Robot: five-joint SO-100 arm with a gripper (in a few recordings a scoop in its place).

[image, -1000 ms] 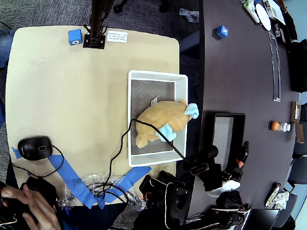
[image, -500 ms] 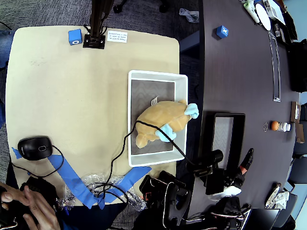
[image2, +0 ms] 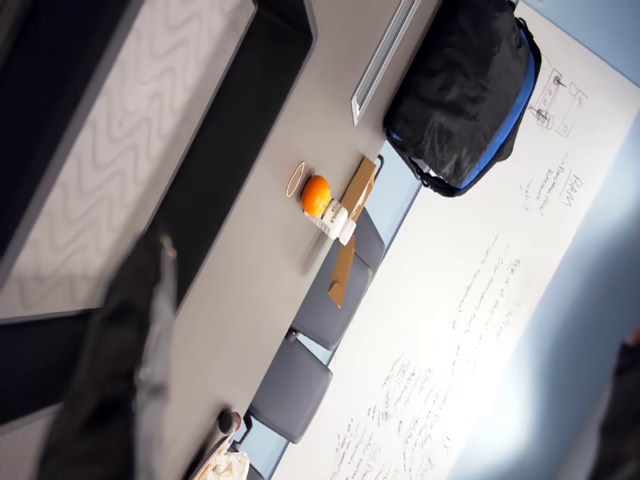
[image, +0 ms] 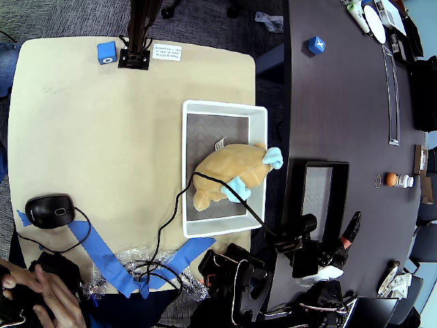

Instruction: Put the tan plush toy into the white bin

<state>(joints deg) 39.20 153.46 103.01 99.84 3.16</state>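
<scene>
Overhead view: tan plush toy (image: 229,176) lies inside the white bin (image: 192,108) on the tan counter (image: 95,137) (one blue fin near the bin's right rim). Gripper (image: 345,236) over the dark counter (image: 341,102), beside the black-rimmed tray (image: 321,165); jaws' state cannot be told.

even, bright indoor light in the overhead view, with soft, faint shadows and wide-angle bending at the edges. the tan tabletop (image: 89,137) is sharp. the wrist view lies tilted, its near foreground blurred dark, the whiteboard (image2: 480,330) washed pale.
</scene>
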